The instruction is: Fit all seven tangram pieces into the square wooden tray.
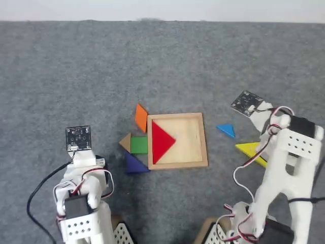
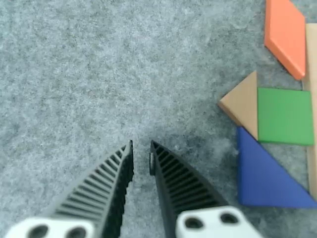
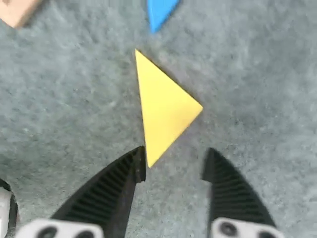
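The yellow triangle lies flat on the grey table to the right of the square wooden tray, well apart from it and nearer the table's right edge, partly under the right arm in the high view. Its long edge runs roughly away from the right gripper, in line with the reach. One sharp corner rests just at a fingertip and the far sharp corner points toward the small blue triangle. The square corner juts out sideways (across the jaw gap). That gripper hangs just short of the piece, half open and holding nothing. I judge a pinch across the short width, not the long edge, is what the next move needs.

The tray holds one piece so far, the red triangle, against its left wall. Outside that wall sit the orange parallelogram, green square, tan triangle and dark blue triangle. The left gripper is near these at the front left, nearly clenched on nothing, and far from the yellow piece.
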{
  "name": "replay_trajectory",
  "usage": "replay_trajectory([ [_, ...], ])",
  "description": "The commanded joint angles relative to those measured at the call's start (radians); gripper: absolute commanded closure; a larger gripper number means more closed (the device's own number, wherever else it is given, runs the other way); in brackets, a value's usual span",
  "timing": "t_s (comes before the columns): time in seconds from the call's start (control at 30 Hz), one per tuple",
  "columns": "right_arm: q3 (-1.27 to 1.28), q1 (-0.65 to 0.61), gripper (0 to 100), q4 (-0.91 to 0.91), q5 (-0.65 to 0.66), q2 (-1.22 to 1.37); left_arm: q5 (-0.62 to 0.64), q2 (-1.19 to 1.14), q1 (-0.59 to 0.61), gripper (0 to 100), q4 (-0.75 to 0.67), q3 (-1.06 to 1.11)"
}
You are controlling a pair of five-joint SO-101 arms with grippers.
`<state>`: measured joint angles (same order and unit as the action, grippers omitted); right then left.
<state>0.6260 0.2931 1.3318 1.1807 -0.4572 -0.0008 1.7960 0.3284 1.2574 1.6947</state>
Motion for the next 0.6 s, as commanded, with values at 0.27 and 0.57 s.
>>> replay_trajectory([
  [0.27, -0.057, -0.035, 76.1, -0.205, -0.043, 0.325, -0.006, 0.023, 0.003, 95, 0.005, -0.012],
  [0.57, -0.072, 0.028, 76.1, -0.237, 0.038, 0.427, -0.006, 0.023, 0.003, 95, 0.005, -0.012],
])
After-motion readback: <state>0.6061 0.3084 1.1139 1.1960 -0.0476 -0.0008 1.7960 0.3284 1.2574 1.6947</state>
